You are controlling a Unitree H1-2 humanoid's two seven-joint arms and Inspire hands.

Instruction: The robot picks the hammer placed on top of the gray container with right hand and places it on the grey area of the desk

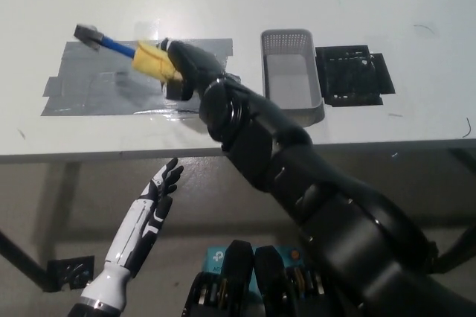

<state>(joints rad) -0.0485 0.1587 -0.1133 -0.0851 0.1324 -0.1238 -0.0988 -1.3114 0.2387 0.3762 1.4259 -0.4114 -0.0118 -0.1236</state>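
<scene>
My black right hand (187, 65) is shut on the hammer (132, 52), gripping its yellow handle grip. The blue shaft and grey metal head (88, 35) point to the upper left. The hammer hangs just above the grey taped area (89, 90) of the white desk, casting a shadow on it. The grey container (291, 71) stands to the right of the hand with nothing in it. My white left hand (160, 190) rests open below the desk's front edge at the lower left.
A black mesh pad (353, 71) lies right of the container. The desk's front edge (111, 155) runs across the middle of the picture, with floor beneath it.
</scene>
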